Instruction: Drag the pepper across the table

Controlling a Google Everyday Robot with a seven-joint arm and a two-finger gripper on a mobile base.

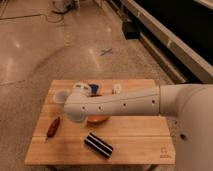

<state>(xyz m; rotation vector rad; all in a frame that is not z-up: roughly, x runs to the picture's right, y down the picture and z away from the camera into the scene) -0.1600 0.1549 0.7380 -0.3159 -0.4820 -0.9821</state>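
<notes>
The pepper (52,127) is a small dark-red chili lying on the left part of the light wooden table (140,136), near the left edge. My white arm reaches in from the right, and the gripper (75,107) is at its rounded left end, above the table between a white cup and an orange bowl. It is up and to the right of the pepper and apart from it. The fingers are hidden by the arm.
An orange bowl (97,119) shows partly under the arm. A white cup (60,96) stands at the back left. A blue thing (94,89) and a small white thing (117,88) sit at the back. A black striped block (98,145) lies near the front edge. Shiny floor lies around the table.
</notes>
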